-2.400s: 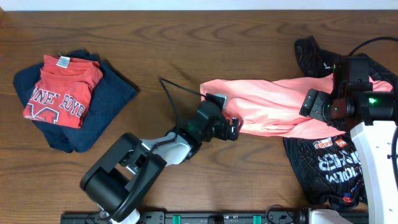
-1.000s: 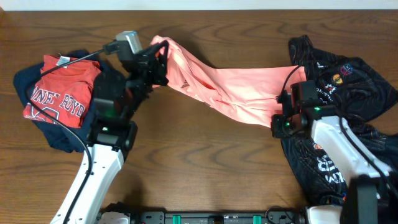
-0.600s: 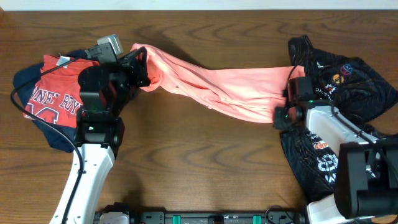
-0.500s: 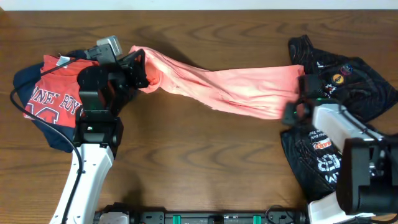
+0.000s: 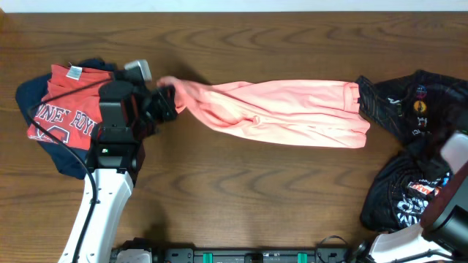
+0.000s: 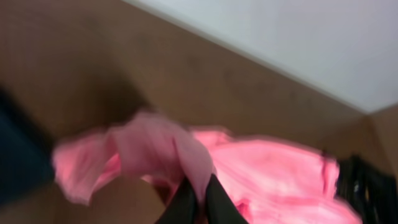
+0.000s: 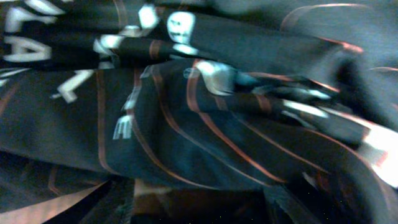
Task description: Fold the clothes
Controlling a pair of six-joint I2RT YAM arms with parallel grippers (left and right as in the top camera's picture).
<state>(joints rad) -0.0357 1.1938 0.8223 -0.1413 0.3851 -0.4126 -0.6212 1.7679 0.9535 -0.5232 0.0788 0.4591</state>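
Note:
A pink garment (image 5: 278, 113) lies stretched across the middle of the table, bunched lengthwise. My left gripper (image 5: 167, 104) is shut on its left end. In the left wrist view the dark fingers (image 6: 183, 202) pinch a fold of the pink cloth (image 6: 273, 174). A black jersey (image 5: 409, 109) with white lettering and orange stripes is heaped at the right. My right gripper (image 7: 199, 208) rests on the black jersey (image 7: 186, 118), jaws apart with nothing between them. In the overhead view only part of the right arm (image 5: 450, 197) shows, at the lower right corner.
At the left edge a folded red shirt (image 5: 69, 102) rests on a folded navy garment (image 5: 124, 120), just behind my left arm. Bare wooden table (image 5: 256, 197) runs along the front.
My right gripper came down onto the black jersey and drew back to the lower right corner. The pink garment's right end now lies flat. The left gripper shut on the garment's left end, rose and moved far to the left.

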